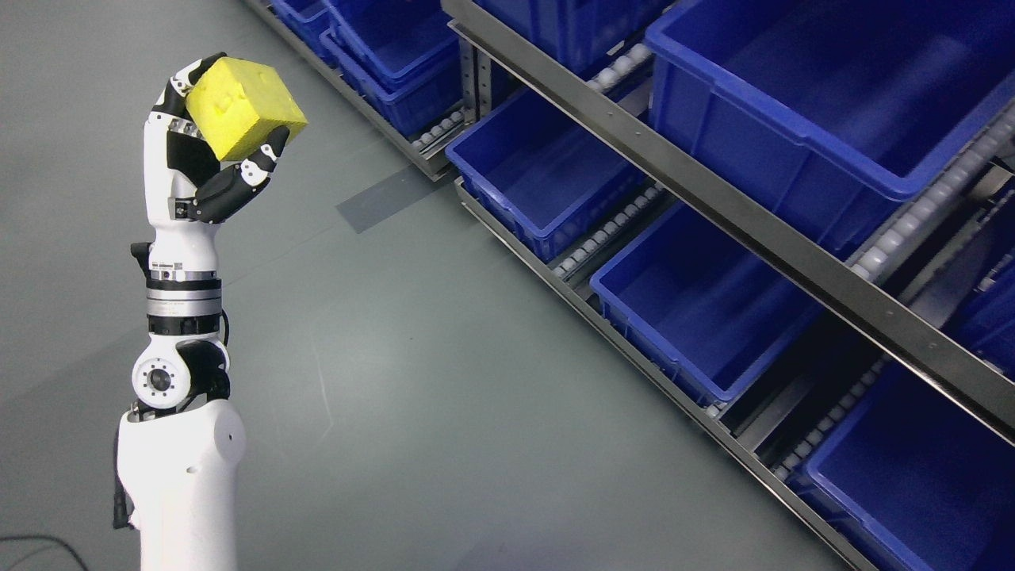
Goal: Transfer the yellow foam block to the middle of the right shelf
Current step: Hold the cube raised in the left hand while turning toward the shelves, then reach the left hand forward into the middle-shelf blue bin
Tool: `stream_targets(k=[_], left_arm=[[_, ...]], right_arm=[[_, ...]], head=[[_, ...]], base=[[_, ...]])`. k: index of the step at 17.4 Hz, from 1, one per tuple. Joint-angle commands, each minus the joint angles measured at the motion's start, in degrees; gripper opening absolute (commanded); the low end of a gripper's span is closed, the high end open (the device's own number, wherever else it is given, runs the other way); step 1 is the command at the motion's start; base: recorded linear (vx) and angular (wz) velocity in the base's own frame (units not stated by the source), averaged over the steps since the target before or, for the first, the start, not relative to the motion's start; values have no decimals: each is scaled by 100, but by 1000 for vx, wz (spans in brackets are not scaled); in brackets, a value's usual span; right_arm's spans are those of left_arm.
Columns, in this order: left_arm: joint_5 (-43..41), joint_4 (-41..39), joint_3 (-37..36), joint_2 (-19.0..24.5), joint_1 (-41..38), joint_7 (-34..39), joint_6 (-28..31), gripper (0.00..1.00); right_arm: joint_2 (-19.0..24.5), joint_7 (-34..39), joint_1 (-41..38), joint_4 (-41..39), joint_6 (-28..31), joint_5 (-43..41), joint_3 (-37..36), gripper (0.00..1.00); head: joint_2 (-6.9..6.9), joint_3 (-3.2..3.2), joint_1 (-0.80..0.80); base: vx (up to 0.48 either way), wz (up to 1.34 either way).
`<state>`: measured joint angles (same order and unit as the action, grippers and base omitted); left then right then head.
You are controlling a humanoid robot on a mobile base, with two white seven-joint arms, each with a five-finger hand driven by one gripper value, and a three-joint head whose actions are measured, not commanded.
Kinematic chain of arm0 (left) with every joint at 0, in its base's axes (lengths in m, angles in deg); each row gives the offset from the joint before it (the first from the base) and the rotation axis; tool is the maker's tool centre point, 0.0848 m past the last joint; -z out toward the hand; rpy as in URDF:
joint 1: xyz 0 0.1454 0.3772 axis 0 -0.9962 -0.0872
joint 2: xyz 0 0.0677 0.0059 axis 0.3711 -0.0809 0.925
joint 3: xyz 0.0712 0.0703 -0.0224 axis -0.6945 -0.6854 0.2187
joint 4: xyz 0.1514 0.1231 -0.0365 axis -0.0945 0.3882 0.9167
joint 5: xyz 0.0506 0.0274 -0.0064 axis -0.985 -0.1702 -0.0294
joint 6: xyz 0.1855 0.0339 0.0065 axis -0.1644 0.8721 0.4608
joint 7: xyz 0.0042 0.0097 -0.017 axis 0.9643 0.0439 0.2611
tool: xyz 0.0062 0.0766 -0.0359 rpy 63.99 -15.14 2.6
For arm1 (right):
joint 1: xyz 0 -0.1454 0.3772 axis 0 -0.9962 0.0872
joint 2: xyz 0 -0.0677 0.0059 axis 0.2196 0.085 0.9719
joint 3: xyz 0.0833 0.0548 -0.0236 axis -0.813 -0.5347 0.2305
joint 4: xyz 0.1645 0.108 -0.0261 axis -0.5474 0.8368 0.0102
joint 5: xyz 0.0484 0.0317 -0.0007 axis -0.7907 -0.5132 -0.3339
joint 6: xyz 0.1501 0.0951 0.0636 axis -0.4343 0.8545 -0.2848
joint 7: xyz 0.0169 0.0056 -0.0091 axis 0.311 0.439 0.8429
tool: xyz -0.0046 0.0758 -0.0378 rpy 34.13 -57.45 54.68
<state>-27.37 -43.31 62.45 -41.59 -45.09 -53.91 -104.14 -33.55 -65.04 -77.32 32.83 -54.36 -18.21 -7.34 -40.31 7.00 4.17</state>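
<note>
My view is evenly and brightly lit, soft light from above, with a pale sheen spread over the grey floor (444, 412) and only a faint shadow beside my left arm (182, 468). My left hand (208, 151) and its block (244, 105) are sharp, the yellow vivid to the point of losing surface detail, and the white casing of the arm shows mild glare. The blue bins (793, 103) on the rack (761, 230) look saturated and a little soft toward the right edge, with deep shade under the shelves.

White arm, black-jointed hand (208, 155)
</note>
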Motion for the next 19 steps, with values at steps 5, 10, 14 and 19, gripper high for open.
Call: stream_targets(k=[5,10,14,19], left_arm=[[0,-479,-418,100,-19,-12,0,48],[0,-708,-814,100,340,32,52,48],[17,-927,-1094,100,972,207,692,48],[18,-1436,-1412,100,1281,909,2158,48]], right_arm=[[-100,0,18,-100,0,0,0,100],[-100,0,9,-100,0,-9,0,100],[-100,0,18,-100,-9,0,0,100],[-100,0,17,-100,0,0,0,100]], head=[[0,0,0],[0,0,0],[0,0,0],[0,0,0]], base=[[126,-631],[119,-733],[106,-635],[80,-405]])
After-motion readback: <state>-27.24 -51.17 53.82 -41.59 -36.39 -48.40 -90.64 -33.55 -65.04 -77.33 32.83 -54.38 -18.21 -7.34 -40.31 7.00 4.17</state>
